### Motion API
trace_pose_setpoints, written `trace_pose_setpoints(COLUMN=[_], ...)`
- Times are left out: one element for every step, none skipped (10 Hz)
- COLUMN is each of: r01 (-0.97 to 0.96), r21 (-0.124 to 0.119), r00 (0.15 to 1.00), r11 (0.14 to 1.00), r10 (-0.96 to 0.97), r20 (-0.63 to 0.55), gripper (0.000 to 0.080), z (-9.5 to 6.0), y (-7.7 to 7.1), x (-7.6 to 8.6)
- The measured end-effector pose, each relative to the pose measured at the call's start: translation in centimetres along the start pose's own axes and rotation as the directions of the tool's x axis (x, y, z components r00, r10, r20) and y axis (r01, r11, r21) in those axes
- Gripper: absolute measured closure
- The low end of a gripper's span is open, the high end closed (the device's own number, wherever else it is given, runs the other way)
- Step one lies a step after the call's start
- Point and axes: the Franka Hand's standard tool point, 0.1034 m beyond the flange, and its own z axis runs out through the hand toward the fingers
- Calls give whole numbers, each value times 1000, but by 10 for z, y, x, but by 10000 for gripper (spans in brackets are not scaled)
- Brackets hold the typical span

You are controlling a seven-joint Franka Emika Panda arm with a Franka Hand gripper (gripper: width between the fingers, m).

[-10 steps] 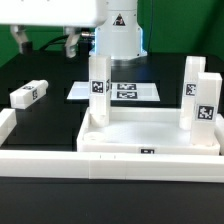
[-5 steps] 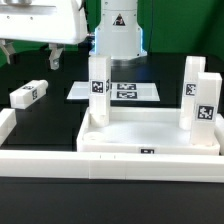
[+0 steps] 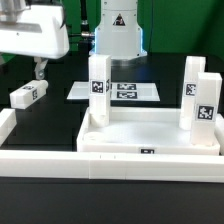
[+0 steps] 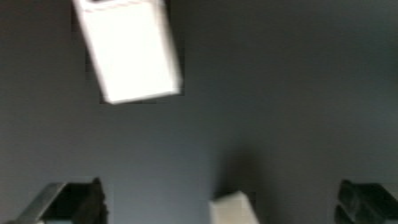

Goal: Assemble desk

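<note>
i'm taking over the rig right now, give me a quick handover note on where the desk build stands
Tool: open, holding nothing, hovering above the loose leg.
Desk top: lies socket side up inside the border rails.
Done: three legs stand upright in its corner sockets, one at the exterior view's left, two at the right.
Left: the loose leg lies flat on the black table at the exterior view's left; pick it up and fit it. The marker board stays put.

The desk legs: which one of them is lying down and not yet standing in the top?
The leg lying flat on the black table at the exterior view's left, below the open gripper. The other three stand upright in corners of the desk top.
</note>
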Motion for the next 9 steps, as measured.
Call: trace_pose_setpoints(r01=[0,1,0,0,15,19,46,66,67], r21=[-8,-1,6,29,40,46,48,57,63], r00=[1000,1000,999,995,988,974,958,936,918], r11=[1000,1000,1000,1000,999,999,998,996,996], r10=[0,-1,0,-3,-21,-29,-58,-81,-86], r20=[-2,12,36,100,156,227,282,343,386], gripper=[150,150,150,150,150,150,150,150,150], z=[3,2,4,4,5,9,13,12,10], y=[2,0,-1,-5,-5,0,6,9,10], x=[2,1,-2,-4,-4,-5,-6,-6,-4])
